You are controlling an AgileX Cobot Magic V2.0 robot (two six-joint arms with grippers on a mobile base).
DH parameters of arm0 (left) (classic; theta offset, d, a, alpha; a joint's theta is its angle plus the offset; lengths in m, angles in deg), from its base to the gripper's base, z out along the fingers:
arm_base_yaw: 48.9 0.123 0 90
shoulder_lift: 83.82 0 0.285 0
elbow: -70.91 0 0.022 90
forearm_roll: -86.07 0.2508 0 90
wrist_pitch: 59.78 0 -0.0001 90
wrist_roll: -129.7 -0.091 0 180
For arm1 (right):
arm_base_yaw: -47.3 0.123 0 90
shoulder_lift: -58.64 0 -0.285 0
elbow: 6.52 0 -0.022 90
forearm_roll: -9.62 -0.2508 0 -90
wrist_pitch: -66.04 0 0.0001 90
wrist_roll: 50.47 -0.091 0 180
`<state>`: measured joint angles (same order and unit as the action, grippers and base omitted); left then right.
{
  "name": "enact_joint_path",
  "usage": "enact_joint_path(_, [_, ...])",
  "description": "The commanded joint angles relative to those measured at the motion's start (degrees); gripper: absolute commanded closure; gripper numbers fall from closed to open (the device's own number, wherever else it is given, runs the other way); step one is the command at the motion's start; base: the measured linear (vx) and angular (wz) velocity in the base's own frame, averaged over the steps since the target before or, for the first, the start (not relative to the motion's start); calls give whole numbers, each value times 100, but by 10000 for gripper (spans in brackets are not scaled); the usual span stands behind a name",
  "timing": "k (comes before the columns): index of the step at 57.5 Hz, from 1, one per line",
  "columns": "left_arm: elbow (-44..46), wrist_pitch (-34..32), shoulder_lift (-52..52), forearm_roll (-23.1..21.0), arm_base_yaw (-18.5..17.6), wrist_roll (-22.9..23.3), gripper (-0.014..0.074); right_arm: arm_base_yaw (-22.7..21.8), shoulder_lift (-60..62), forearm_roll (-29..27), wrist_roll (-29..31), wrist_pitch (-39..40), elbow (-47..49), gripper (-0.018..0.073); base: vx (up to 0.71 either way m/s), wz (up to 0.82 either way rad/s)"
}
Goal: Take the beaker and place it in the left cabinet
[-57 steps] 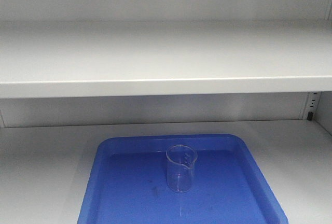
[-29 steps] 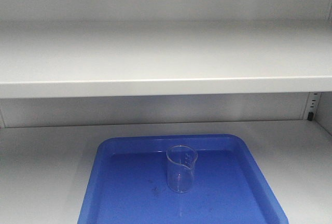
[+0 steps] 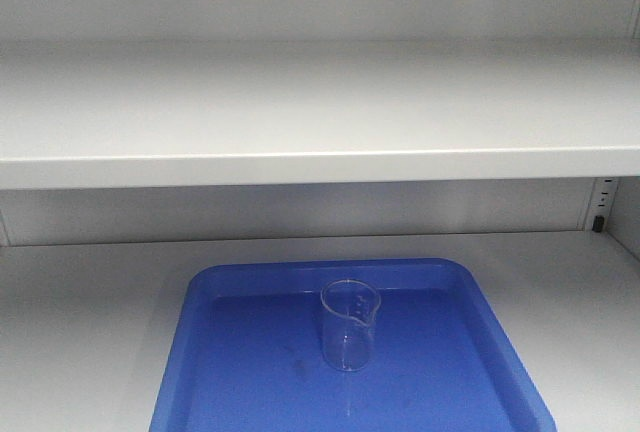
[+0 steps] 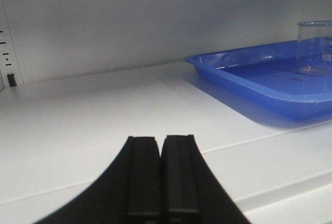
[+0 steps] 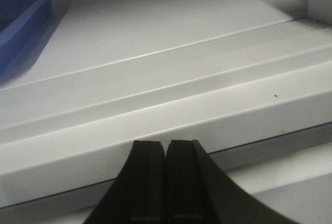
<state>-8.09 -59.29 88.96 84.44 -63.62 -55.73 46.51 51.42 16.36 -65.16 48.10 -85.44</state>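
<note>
Both grippers closed; beaker (image 3: 350, 324) hasn't moved.

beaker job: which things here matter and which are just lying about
Part of the job: beaker, upright in the blue tray; left cabinet; left gripper; right gripper, both shut and empty.
Lying about: black shelf clip.

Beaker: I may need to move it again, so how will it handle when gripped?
The beaker looks like thin clear glass, so probably fragile and slippery. It appears empty, so likely light. Upright on the tray, it could tip if nudged high.
</note>
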Motion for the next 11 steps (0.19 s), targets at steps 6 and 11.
enact_joint_path(6, [-94,-478,108,-47,-22,19,595,-23,98,87,44,455,-42,565,0,0])
enact_joint_path(11, [-94,-478,108,-47,-22,19,595,-23,98,87,44,455,-42,565,0,0])
